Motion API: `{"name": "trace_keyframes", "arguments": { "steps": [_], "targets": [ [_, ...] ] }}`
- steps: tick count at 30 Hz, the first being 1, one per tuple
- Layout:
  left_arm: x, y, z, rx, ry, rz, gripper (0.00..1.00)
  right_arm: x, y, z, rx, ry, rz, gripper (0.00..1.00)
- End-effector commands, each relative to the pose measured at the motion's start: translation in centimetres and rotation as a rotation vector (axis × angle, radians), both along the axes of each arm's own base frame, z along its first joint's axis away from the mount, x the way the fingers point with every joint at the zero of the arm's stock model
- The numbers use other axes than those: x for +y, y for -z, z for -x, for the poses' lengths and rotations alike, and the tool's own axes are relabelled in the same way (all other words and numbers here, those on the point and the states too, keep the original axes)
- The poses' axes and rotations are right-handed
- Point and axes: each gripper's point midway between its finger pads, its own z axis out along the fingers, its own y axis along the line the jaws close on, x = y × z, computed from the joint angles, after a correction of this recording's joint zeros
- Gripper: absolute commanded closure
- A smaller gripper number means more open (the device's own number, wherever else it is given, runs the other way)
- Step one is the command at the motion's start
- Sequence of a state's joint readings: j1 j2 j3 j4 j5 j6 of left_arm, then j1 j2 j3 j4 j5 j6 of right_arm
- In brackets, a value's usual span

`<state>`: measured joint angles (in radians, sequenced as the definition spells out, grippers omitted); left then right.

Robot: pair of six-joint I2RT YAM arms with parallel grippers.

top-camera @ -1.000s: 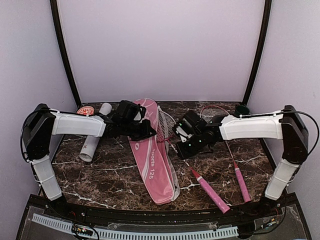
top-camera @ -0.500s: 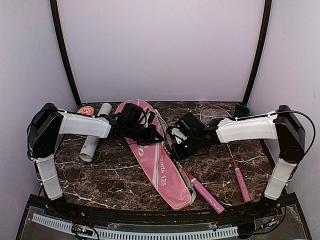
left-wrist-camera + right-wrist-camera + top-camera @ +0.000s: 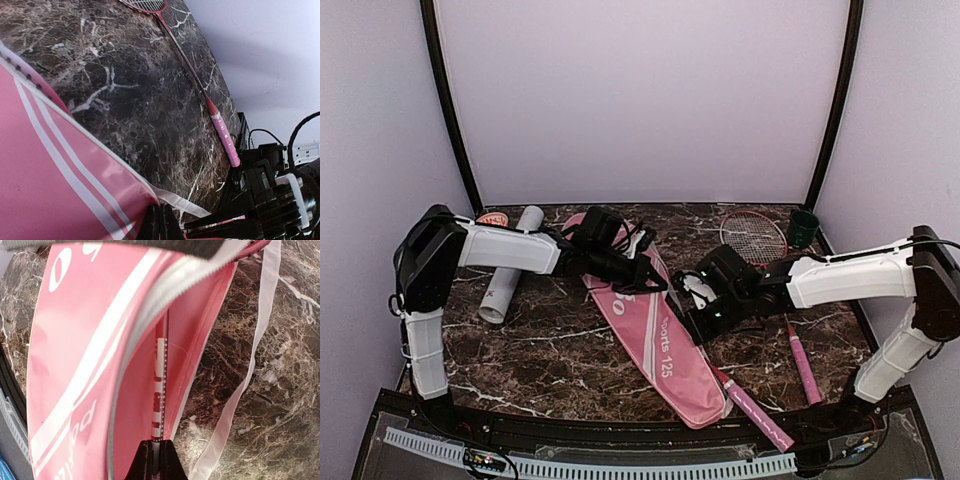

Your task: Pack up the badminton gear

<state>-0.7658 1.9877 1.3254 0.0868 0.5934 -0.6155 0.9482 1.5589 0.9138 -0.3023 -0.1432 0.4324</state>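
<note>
Extends the left arm (image 3: 510, 250) from the far left toward the middle, elbow up, forearm nearly level. Clamps the left gripper (image 3: 655, 283) tight, fingertips (image 3: 152, 227) pressed together. Holds the right arm (image 3: 850, 275) in from the right, forearm sloping low toward centre. Pinches the right gripper (image 3: 690, 318) closed too, fingertips (image 3: 142, 462) meeting. Sets both grippers near each other, not touching.

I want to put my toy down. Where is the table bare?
The biggest bare patch is front left, between tube, bag and near edge. Smaller one at the back, between bag and racket head. The middle is crowded: the left end effector and right end effector meet at the bag.
</note>
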Motion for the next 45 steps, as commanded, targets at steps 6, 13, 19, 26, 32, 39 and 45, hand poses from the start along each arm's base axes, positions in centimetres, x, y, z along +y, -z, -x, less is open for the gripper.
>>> {"name": "trace_keyframes", "arguments": {
  "steps": [6, 13, 19, 26, 32, 39, 45],
  "targets": [
    [0.1, -1.4, 2.9, -0.113, 0.151, -0.064, 1.00, 2.8, -0.8, -1.7, -0.048, 0.027, -0.072, 1.00],
    [2.0, 1.1, 5.5, -0.075, 0.243, -0.121, 1.00, 4.6, -0.7, -2.6, -0.040, 0.033, -0.114, 1.00],
    [3.3, 1.4, 5.0, -0.085, 0.225, -0.128, 1.00, 5.9, -0.5, -3.1, -0.021, 0.040, -0.142, 1.00],
    [3.1, 0.7, 5.5, -0.076, 0.250, -0.067, 1.00, 6.7, 0.2, -4.1, 0.009, 0.115, -0.190, 1.00],
    [2.8, 0.6, 6.5, -0.053, 0.291, -0.021, 1.00, 9.4, -1.2, -5.5, 0.007, 0.133, -0.291, 1.00],
    [3.0, 1.2, 7.0, -0.042, 0.314, -0.019, 1.00, 9.8, -3.1, -7.8, -0.052, 0.238, -0.385, 1.00],
    [3.9, 2.5, 5.8, -0.038, 0.271, -0.062, 1.00, 9.5, -2.0, -9.0, -0.043, 0.259, -0.371, 0.97]
  ]
}}
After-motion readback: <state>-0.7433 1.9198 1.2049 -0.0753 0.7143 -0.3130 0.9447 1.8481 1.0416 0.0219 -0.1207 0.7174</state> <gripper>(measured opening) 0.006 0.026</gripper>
